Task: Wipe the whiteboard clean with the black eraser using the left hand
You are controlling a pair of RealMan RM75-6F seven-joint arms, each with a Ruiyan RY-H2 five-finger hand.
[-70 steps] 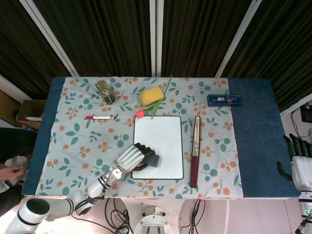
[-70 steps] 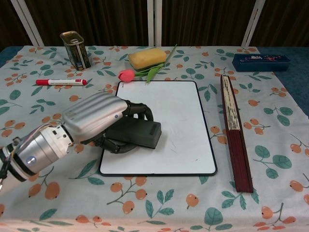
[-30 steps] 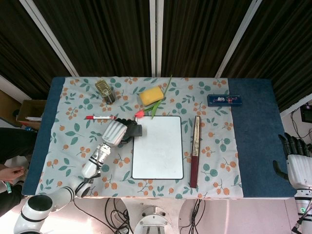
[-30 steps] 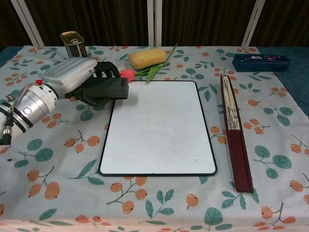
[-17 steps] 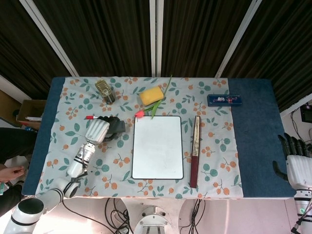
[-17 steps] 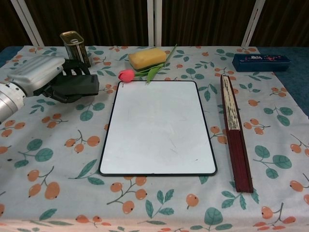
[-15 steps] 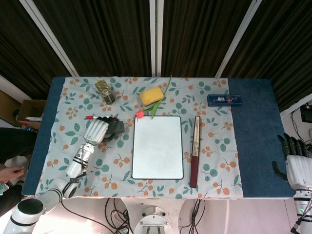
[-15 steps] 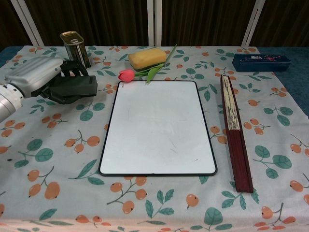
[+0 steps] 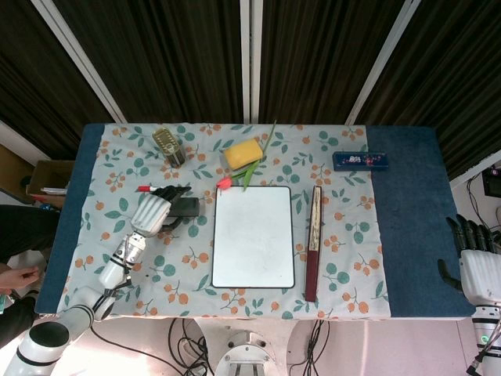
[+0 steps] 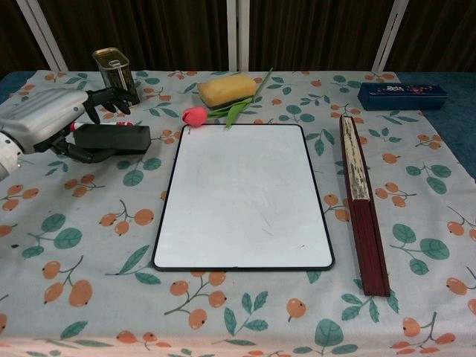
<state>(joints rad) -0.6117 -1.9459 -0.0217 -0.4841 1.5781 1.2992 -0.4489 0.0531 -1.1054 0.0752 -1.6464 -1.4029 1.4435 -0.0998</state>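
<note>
Head view looks straight down from high — chest view nearer, forward; both share the whiteboard (image 9: 254,236).

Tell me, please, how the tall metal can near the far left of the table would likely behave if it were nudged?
The can stands upright and looks taller than it is wide, so a high push would probably tip it. Its top looks open, so it may be empty and light. On its side it could roll.

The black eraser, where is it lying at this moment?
In the chest view, the black eraser lies on the tablecloth left of the whiteboard, by the left hand and the red marker.
</note>
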